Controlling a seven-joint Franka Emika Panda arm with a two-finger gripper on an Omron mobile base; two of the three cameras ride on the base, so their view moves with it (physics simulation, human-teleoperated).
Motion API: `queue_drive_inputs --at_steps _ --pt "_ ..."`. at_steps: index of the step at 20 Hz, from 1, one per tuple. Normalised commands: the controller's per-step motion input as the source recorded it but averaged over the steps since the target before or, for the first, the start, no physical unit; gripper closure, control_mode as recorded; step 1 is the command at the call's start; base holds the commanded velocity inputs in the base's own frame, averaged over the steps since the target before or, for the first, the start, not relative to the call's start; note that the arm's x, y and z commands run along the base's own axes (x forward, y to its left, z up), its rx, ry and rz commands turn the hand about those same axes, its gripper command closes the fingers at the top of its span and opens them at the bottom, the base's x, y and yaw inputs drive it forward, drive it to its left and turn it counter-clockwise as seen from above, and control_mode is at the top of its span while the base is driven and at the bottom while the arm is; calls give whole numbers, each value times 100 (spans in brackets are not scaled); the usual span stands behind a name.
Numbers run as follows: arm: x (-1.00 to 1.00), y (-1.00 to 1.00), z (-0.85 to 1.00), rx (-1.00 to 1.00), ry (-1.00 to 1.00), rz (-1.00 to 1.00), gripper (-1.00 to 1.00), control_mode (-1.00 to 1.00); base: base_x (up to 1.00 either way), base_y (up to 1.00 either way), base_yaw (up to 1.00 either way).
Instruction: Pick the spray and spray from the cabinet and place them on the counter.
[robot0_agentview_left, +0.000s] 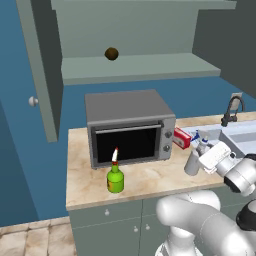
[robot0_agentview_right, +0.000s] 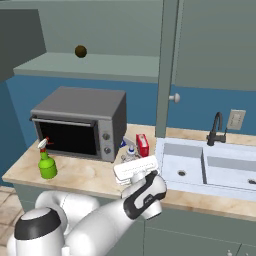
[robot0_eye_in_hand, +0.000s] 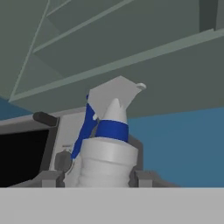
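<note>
The tall grey-white spray (robot0_agentview_left: 192, 160) stands upright at the counter (robot0_agentview_left: 145, 181), right of the toaster oven, its blue-white nozzle (robot0_eye_in_hand: 109, 103) pointing up. My gripper (robot0_agentview_left: 203, 158) is shut on its body, a fingertip (robot0_eye_in_hand: 142, 177) on either side. I cannot tell whether its base touches the stone. The hand (robot0_agentview_right: 135, 169) hides most of this bottle in the right base view. The green spray (robot0_agentview_left: 115, 179) (robot0_agentview_right: 47, 165) stands free on the counter (robot0_agentview_right: 85, 174) before the oven door. The cabinet (robot0_agentview_left: 135, 67) (robot0_agentview_right: 90, 65) hangs open above.
A brown ball (robot0_agentview_left: 111, 53) (robot0_agentview_right: 80, 51) lies on the cabinet shelf. The grey toaster oven (robot0_agentview_left: 127, 125) (robot0_agentview_right: 80, 122) fills the counter's back. A red box (robot0_agentview_left: 181, 137) (robot0_agentview_right: 142, 145) lies beside it. The sink (robot0_agentview_right: 200, 167) and black faucet (robot0_agentview_right: 216, 129) are to the right.
</note>
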Motion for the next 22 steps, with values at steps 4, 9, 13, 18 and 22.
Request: queue_drive_inputs --at_steps 4,9,13,18,22 --pt "0 18 -30 0 0 -2 100 -100 0 0 0" --pt "0 21 -32 0 0 -1 100 -100 0 0 0" --pt "0 23 -28 0 4 0 100 -100 0 0 0" --pt "0 19 -20 0 8 0 100 -100 0 0 0" --pt "0 16 -16 0 9 0 100 -100 0 0 0"
